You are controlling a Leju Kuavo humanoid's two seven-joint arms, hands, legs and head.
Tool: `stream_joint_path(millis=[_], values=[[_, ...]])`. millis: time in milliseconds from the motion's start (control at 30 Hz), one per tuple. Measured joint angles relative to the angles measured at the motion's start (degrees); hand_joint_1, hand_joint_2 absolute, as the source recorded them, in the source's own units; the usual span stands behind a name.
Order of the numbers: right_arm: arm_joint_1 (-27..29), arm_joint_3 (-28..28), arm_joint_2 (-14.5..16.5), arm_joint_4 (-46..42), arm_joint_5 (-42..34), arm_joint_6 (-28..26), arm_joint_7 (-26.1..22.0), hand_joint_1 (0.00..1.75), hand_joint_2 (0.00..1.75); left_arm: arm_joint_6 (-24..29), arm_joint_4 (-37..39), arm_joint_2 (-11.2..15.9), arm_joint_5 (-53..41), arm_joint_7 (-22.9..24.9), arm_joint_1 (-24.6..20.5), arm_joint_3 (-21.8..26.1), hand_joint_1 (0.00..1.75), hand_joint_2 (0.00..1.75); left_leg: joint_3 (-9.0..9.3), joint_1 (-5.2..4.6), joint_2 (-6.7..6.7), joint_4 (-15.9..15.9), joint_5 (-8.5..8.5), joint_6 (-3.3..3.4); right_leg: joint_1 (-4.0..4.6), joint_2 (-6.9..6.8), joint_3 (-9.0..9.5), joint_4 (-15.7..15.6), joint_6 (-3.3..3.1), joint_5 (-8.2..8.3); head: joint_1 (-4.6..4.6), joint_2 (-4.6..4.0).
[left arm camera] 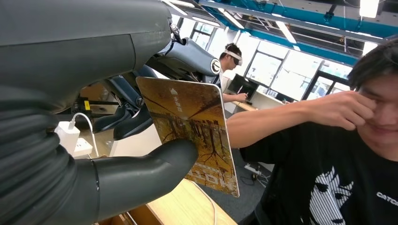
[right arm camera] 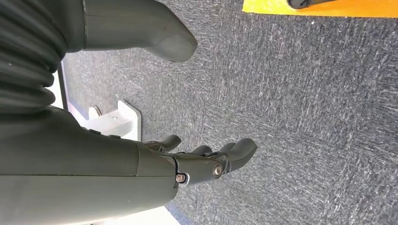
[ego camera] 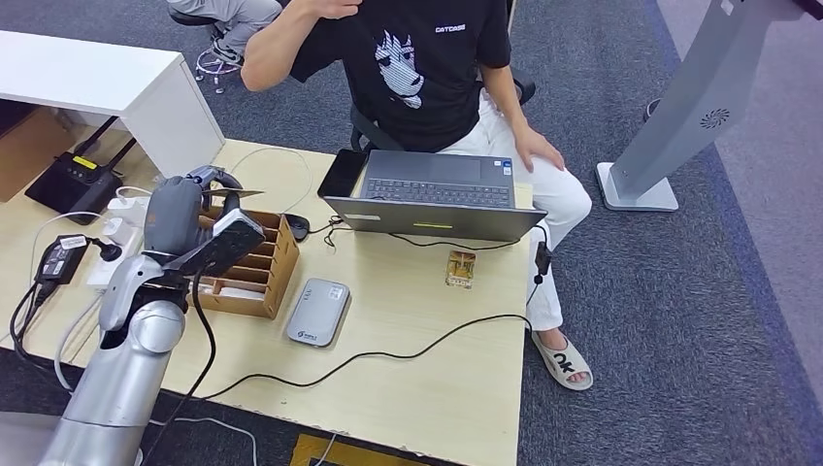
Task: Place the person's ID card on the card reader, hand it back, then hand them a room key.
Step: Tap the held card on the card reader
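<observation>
- Left wrist view, nearest: the left hand (left arm camera: 141, 140) pinches the room key card (left arm camera: 192, 131), thumb on its printed face, dark fingers (left arm camera: 126, 117) behind it.
- Key card: thin, stiff, probably light and slippery; best held by an edge. Long axis runs roughly up and down.
- Right hand (right arm camera: 197, 164): hangs over carpet, fingers loosely apart, holding nothing.
- Counter (ego camera: 427, 330): grey card reader (ego camera: 318, 312), another card (ego camera: 460, 269) near the laptop (ego camera: 434, 194).

The wooden box (ego camera: 254, 267) sits on the left part of the surface (ego camera: 417, 388). The card reader (ego camera: 318, 312) lies just to the right of it. The laptop (ego camera: 434, 195) stands behind the card reader, at the far edge. A small card (ego camera: 460, 269) lies in front of the laptop, to the right of the card reader. The person (ego camera: 427, 68) sits behind the laptop. The left hand (ego camera: 199, 209) is above the box and holds a room key (left arm camera: 192, 129).
</observation>
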Motion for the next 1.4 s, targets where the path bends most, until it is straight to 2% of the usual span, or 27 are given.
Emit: stream_joint_path(millis=[400, 533, 767, 900, 1133, 1400], values=[[0.00, -0.38, 0.07, 0.00, 0.01, 0.00, 0.07, 0.00, 1.75, -0.16, -0.66, 0.46, -0.10, 0.07, 0.67, -0.76, 1.75, 1.75, 0.00, 0.00, -0.01, 0.00, 0.01, -0.02, 0.00, -0.01, 0.01, 0.00, 0.00, 0.00, -0.01, 0.00], [0.00, -0.60, 0.10, 0.01, 0.01, 0.00, 0.07, 0.00, 1.75, -1.74, -1.15, 0.92, -1.25, 0.17, 1.18, -1.65, 1.75, 1.75, 0.00, 0.00, -0.01, -0.01, 0.01, -0.02, 0.00, -0.01, 0.01, 0.00, 0.00, 0.00, 0.00, 0.00], [0.01, -1.96, 0.32, 0.03, 0.23, -0.03, -0.39, 0.00, 1.75, -8.69, -2.91, 3.88, -1.41, 2.67, 4.81, -6.82, 1.75, 1.75, 0.01, 0.00, 0.01, -0.04, 0.01, -0.02, 0.00, 0.01, 0.00, 0.00, -0.02, -0.01, 0.00, 0.00], [0.02, -2.33, 0.44, 0.04, 1.00, 0.00, -0.41, 0.00, 1.75, -9.73, -2.38, 5.42, -0.97, 3.31, 6.81, -8.46, 1.75, 1.75, 0.01, 0.00, 0.01, -0.05, 0.01, -0.02, 0.00, 0.00, -0.02, 0.00, -0.03, -0.02, 0.00, 0.00], [-0.04, -2.67, 0.84, 0.05, 2.37, 0.36, -0.11, 0.00, 1.75, -7.67, 3.52, 4.81, -1.28, 3.48, 8.48, -9.50, 1.75, 1.75, 0.01, 0.00, 0.02, -0.06, 0.01, -0.03, 0.00, 0.00, -0.01, 0.00, -0.03, -0.02, 0.01, 0.00], [-0.08, -2.69, 0.92, 0.07, 3.26, 0.67, -0.07, 0.00, 1.75, -7.68, 6.84, 4.21, -1.32, 3.56, 8.65, -9.55, 1.75, 1.75, 0.01, 0.00, 0.01, -0.06, 0.01, -0.02, 0.00, -0.01, -0.01, 0.00, -0.03, -0.02, 0.00, 0.00]])
